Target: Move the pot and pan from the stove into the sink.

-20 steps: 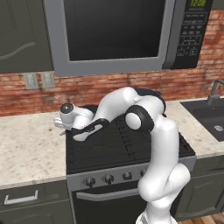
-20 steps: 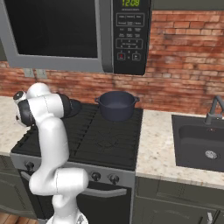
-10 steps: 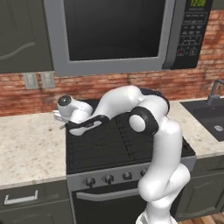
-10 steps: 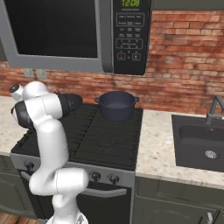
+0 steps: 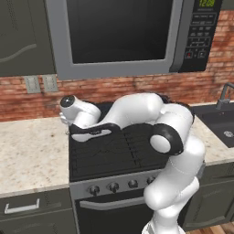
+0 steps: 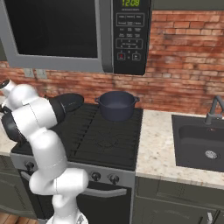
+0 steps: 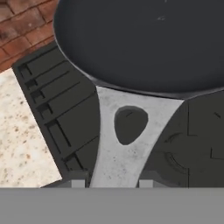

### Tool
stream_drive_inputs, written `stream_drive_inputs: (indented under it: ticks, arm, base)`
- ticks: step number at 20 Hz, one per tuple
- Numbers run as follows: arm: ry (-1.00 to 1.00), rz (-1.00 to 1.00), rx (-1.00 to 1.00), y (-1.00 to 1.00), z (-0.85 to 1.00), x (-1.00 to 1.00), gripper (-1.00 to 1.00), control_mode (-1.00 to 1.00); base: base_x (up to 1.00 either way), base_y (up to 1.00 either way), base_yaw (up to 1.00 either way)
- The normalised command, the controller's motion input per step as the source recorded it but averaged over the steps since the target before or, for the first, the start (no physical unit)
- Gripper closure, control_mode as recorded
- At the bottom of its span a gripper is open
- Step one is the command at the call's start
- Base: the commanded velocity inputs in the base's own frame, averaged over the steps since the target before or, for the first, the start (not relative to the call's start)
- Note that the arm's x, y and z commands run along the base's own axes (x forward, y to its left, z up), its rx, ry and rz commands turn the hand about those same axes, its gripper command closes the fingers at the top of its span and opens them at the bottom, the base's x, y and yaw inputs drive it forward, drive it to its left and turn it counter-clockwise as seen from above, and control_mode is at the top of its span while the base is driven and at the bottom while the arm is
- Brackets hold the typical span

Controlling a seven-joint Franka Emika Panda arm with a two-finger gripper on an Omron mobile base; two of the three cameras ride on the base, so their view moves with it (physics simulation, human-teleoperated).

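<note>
You've got the white arm folded low across the wide black gas stove (image 5: 114, 155) with its iron grates, the hand reaching over the left rear burner. In the hand view you're looking straight down the pale grey, flat handle (image 7: 124, 140) of the shallow round dark frying pan (image 7: 144, 39), a teardrop hole cut through its middle. The two-finger gripper (image 7: 109, 183) sits at the near end of that handle: one small light grey fingertip (image 7: 78, 183) on each side of it, right against its edges. Your fingers are drawn in narrow with the handle between them, holding it.

The pan is held up off the grate at the stove's left rear, close to the red brick wall (image 6: 183, 52); in the right base view its dark rim (image 6: 70, 101) pokes out just past the arm's elbow. The deep round dark blue-grey pot (image 6: 117, 105) with two small loop handles stands on the rear burner to the right of it, apart from the arm. Off to the right, across a strip of beige speckled stone counter (image 6: 153, 140), lies the dark grey rectangular sink (image 6: 199, 142) with its angular grey faucet (image 6: 213, 109).
</note>
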Motion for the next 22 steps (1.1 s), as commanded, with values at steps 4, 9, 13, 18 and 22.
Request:
stream_drive_inputs:
  ticks: [4, 9, 13, 18, 22]
  arm:
    - [0.04, -0.11, 0.00, -0.40, 0.49, -0.72, 1.00, -1.00]
    - [0.04, -0.12, 0.00, -0.43, 0.60, -0.68, 1.00, -1.00]
    - [0.04, -0.10, 0.00, -0.47, 0.61, -0.60, 1.00, -1.00]
    - [0.03, -0.09, 0.00, -0.54, 0.59, -0.61, 1.00, -1.00]
    - [0.01, -0.07, 0.00, -0.62, 0.49, -0.65, 1.00, -1.00]
  base:
    - [0.00, 0.00, 0.00]
    - [0.00, 0.00, 0.00]
    - [0.00, 0.00, 0.00]
    - [0.00, 0.00, 0.00]
    - [0.00, 0.00, 0.00]
